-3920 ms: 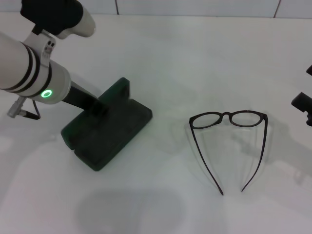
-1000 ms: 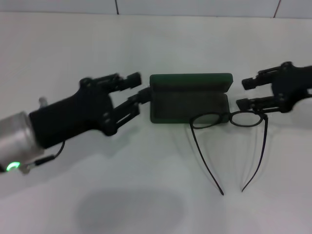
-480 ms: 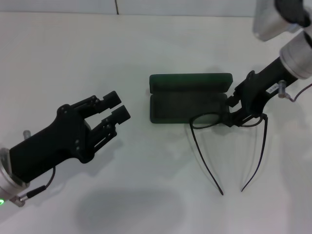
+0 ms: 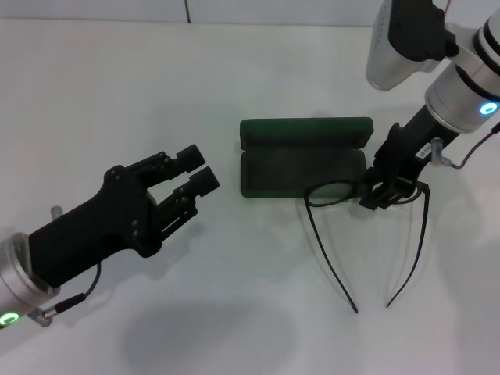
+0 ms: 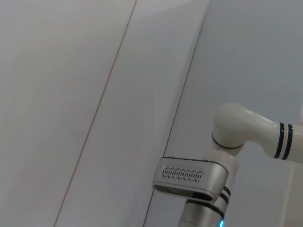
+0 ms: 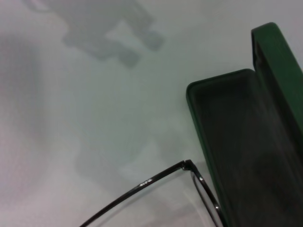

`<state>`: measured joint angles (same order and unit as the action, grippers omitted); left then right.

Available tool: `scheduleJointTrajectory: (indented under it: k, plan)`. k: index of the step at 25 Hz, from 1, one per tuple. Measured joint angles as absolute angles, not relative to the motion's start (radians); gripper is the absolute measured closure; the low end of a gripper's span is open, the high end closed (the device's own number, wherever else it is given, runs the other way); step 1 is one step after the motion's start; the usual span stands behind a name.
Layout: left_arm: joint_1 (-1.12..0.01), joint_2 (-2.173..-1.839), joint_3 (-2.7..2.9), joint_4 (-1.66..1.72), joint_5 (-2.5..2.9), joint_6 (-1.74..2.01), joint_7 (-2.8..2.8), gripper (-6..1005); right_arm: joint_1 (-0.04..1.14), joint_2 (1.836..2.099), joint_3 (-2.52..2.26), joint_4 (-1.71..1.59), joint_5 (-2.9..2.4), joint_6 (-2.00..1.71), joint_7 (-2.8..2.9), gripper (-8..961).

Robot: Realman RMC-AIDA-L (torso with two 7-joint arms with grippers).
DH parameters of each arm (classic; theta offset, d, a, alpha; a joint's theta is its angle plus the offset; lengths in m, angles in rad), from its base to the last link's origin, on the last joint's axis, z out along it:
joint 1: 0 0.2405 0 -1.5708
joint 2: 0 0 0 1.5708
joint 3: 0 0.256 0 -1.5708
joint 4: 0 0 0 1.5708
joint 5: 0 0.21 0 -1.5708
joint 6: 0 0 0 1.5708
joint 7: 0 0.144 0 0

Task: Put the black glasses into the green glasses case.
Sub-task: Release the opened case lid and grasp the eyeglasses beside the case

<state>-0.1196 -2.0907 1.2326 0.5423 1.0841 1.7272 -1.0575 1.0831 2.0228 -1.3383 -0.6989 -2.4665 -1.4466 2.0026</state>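
The black glasses are being reached at the bridge by the right gripper, set down right on the front of the frame; whether it is clenched on the frame cannot be told from here. The frame lies on the white table with temple arms unfolded, one lens touching the near edge of the green glasses case, which is already lying open. Nothing is in the case yet: lifting and placing remain. The left gripper is held released, well apart to the left.
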Motion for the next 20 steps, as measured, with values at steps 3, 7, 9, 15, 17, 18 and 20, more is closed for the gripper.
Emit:
scheduleJointTrajectory:
  k: [3, 7, 9, 15, 17, 18, 20]
  plan:
    - [-0.127, -2.091, 1.232, 0.542, 1.084, 1.729, -1.060, 625, 1.079, 2.024, -1.348, -0.698, -2.466, -1.431, 2.003, 465]
    - [-0.129, -2.090, 1.232, 0.541, 1.083, 1.729, -1.060, 625, 1.074, 2.026, -1.377, -0.697, -2.464, -1.418, 2.003, 619]
    - [-0.129, -2.089, 1.232, 0.538, 1.083, 1.730, -1.059, 624, 1.070, 2.028, -1.389, -0.698, -2.457, -1.407, 2.002, 633]
    - [-0.130, -2.089, 1.232, 0.525, 1.084, 1.730, -1.057, 624, 1.062, 2.028, -1.415, -0.706, -2.429, -1.377, 1.999, 673]
    - [-0.130, -2.089, 1.232, 0.524, 1.085, 1.730, -1.057, 624, 1.061, 2.028, -1.414, -0.708, -2.421, -1.376, 1.999, 714]
    - [-0.130, -2.089, 1.232, 0.523, 1.086, 1.730, -1.056, 624, 1.061, 2.028, -1.415, -0.708, -2.417, -1.375, 1.999, 747]
    - [-0.131, -2.089, 1.232, 0.516, 1.086, 1.730, -1.055, 624, 1.061, 2.028, -1.417, -0.705, -2.415, -1.374, 1.998, 814]
